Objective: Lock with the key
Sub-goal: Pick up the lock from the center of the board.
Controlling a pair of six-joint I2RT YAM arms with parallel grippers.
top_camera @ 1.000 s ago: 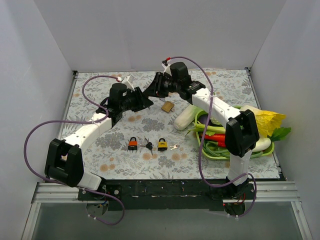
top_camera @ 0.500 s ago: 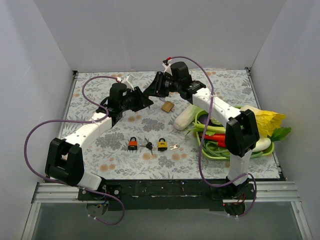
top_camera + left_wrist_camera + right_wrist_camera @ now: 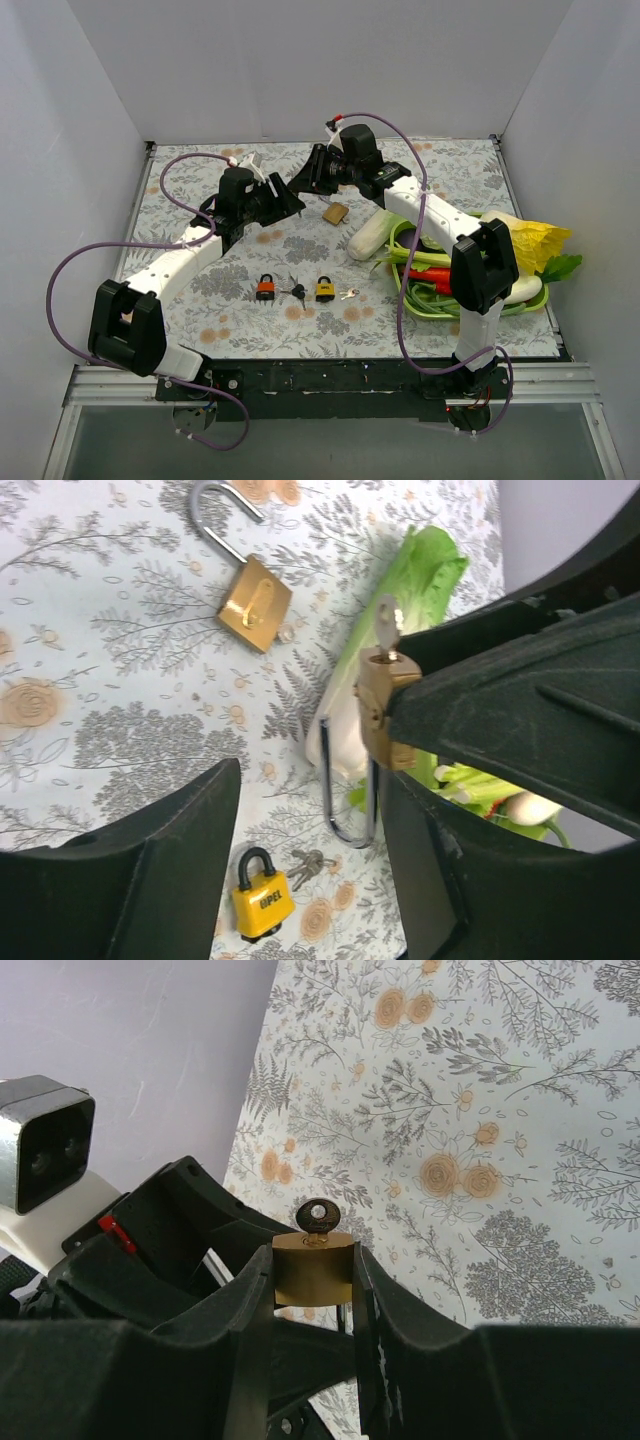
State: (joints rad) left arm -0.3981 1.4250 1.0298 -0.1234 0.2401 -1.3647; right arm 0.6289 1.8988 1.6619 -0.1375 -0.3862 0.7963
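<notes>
Right gripper [image 3: 313, 1265] is clamped on the brass padlock [image 3: 313, 1272], one finger on each flat side, with the key [image 3: 318, 1215] seated in the keyway and its bow sticking out at 12 o'clock in the right wrist view. In the left wrist view the shackle [image 3: 345, 800] hangs toward 6 o'clock, swung open, with its free leg clear of the body. Left gripper [image 3: 310, 780] is spread wide and holds nothing. The shackle sits in the gap just beside the finger on the 3 o'clock side, and I can't tell if they touch. Overhead, both grippers meet nose to nose near table centre, toward the back. A second brass padlock [image 3: 335, 213], shackle open, lies on the table [image 3: 200, 330] at 5 o'clock from them. An orange padlock [image 3: 265, 289] and a yellow padlock [image 3: 325, 290] sit at 6 o'clock with loose keys [image 3: 297, 292] between them. Compared with 1 s ago the left gripper has opened wider, with almost no other change. The left wrist is nudged slightly, its cable loop has shifted a bit, and the right arm and table items are where they were.
</notes>
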